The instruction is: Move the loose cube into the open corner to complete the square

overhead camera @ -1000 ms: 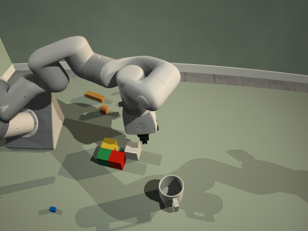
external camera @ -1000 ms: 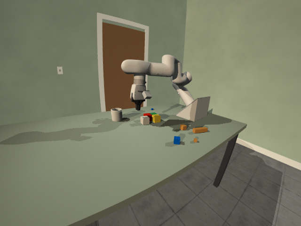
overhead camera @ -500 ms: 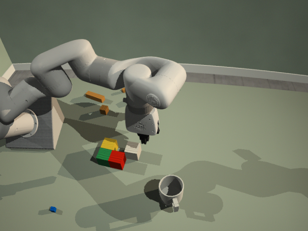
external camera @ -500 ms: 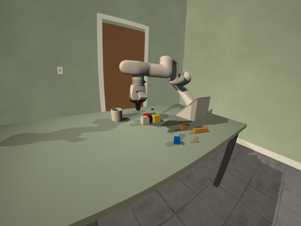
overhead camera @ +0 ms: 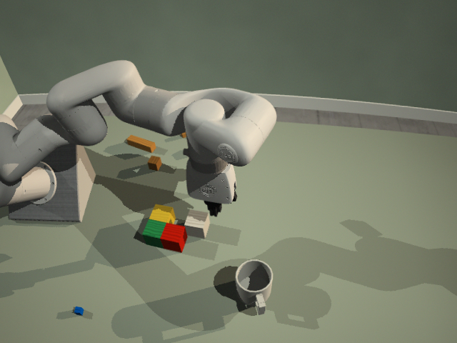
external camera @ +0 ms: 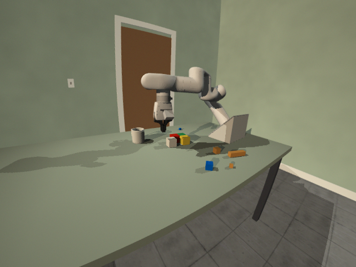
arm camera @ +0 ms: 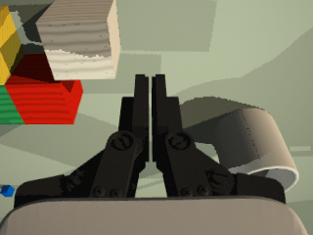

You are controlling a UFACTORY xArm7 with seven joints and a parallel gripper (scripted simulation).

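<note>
Nearest the outside camera: the green-grey table (overhead camera: pixel 368 184) (external camera: pixel 114 201) (arm camera: pixel 147 29), its edge running slantwise in front. Brown door (external camera: pixel 146 80) in the wall behind.

Arm (overhead camera: pixel 240 128) (external camera: pixel 158 81), pale, bent out over the table from a wedge-shaped base block (overhead camera: pixel 85 184) (external camera: pixel 238 127). Gripper (overhead camera: pixel 213 214) (external camera: pixel 163 131) (arm camera: pixel 150 93) points down, raised off the tabletop near the pale cube. Black fingers virtually closed, a thin slit between them; nothing held.

Mug (overhead camera: pixel 253 295) (external camera: pixel 138 136) (arm camera: pixel 254 139): off-white, upright, apart from the cubes.

Cubes, four of like size. Green (overhead camera: pixel 153 232) (external camera: pixel 181 134) (arm camera: pixel 10 110) sits at the inner corner of an L, with yellow (overhead camera: pixel 161 214) (external camera: pixel 184 140) (arm camera: pixel 6 44) against one side and red (overhead camera: pixel 173 236) (external camera: pixel 174 137) (arm camera: pixel 44 103) against the next. Loose one is the pale cube (overhead camera: pixel 197 222) (external camera: pixel 171 142) (arm camera: pixel 78 44), flat on the table by the open corner. Visible gap between it and yellow; whether it touches red, cannot tell. Square not tight.

Orange bar (overhead camera: pixel 141 143) (external camera: pixel 236 153) lies between the base block and the far wall. Blue cube (external camera: pixel 209 166) stands well apart from the group. Small orange cube (overhead camera: pixel 154 162) (external camera: pixel 216 150) near the bar. Smallest: a tiny orange block (overhead camera: pixel 183 135) (external camera: pixel 231 166), partly behind the arm from above, and a tiny blue block (overhead camera: pixel 78 311) (external camera: pixel 179 128) (arm camera: pixel 7 191), off alone.

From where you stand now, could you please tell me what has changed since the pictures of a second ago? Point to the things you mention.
The arm's wrist and the gripper (overhead camera: pixel 213 213) (external camera: pixel 163 130) (arm camera: pixel 150 93) have turned a little. Nothing was visibly taken hold of or let go. The white cube (overhead camera: pixel 196 221) (external camera: pixel 171 142) (arm camera: pixel 78 41), the other blocks and the mug stayed put.
</note>
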